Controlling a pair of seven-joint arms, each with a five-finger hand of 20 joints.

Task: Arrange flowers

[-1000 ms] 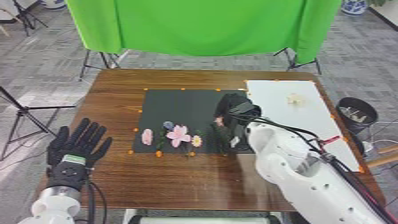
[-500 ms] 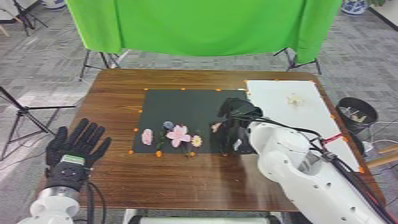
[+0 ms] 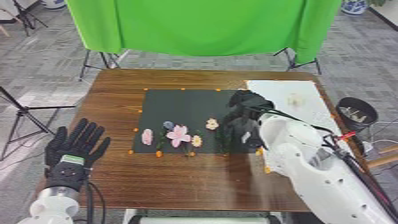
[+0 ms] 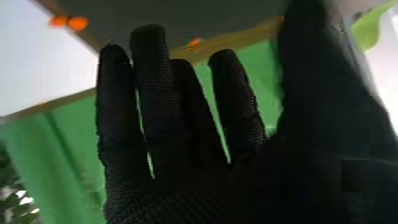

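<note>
Behind the brown table (image 3: 114, 100) hangs a green cloth (image 3: 195, 25), and here we go: our right hand (image 3: 244, 114) has shifted rightward off the pale pink blossom (image 3: 211, 123), which we now see whole on the black sheet (image 3: 182, 105). In the wrist view our right hand (image 4: 178, 185) is open, its fingers straight up and slightly apart. Near that blossom we have the yellowish flower (image 3: 196, 141), the big pink flower (image 3: 179, 135), the bluish bloom (image 3: 169, 125) and the oblong pink one (image 3: 147, 135), all unmoved. Our left hand (image 3: 75, 147) stays spread at the table's left.
</note>
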